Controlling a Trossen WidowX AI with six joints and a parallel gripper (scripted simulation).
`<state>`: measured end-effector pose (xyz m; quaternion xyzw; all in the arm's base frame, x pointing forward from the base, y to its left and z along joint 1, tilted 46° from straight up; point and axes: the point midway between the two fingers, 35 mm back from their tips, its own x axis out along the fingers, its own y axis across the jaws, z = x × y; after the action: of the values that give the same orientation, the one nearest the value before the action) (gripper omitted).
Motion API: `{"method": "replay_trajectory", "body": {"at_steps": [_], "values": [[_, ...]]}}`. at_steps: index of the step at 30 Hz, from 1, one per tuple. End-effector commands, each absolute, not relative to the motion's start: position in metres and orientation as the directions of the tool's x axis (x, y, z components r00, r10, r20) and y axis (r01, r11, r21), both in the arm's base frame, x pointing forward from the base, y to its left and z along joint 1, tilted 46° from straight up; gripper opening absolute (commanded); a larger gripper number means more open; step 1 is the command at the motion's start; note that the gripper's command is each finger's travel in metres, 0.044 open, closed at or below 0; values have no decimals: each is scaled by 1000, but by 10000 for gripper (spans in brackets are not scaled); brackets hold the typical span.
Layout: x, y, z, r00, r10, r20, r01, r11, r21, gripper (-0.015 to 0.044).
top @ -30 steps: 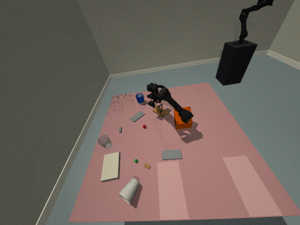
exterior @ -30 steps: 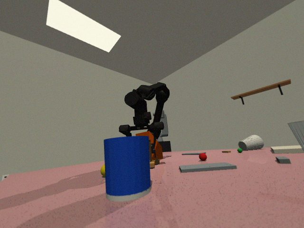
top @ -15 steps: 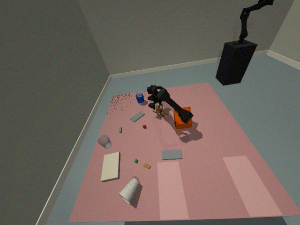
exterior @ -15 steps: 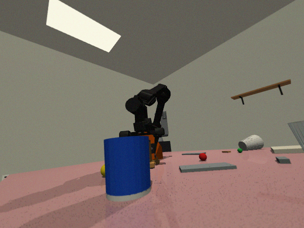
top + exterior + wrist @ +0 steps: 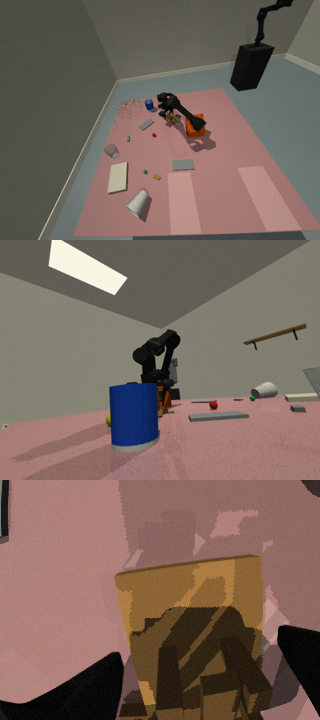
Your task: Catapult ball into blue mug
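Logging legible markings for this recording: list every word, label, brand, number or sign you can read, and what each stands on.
No readable text in any view.
Blue cylindrical mug: no lettering on the sides shown.
Orange box-shaped block: dark dots on top, not characters.
White tapered cup lying on its side: dark specks, nothing legible.
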<state>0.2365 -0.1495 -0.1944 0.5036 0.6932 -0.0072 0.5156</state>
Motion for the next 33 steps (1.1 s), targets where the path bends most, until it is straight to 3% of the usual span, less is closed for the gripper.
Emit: {"method": "replay_trajectory", "body": {"at_steps": [1,9,14,18,33], "values": [[237,-150,-194,40,690,-722,706,492,510,335],[237,-150,-194,40,690,-722,706,492,510,125],[237,-150,-194,40,690,-722,706,492,510,92],[235,-177,-167,39,690,-723,706,492,509,0],[237,-176,-168,39,692,-721,707,491,509,0]]}}
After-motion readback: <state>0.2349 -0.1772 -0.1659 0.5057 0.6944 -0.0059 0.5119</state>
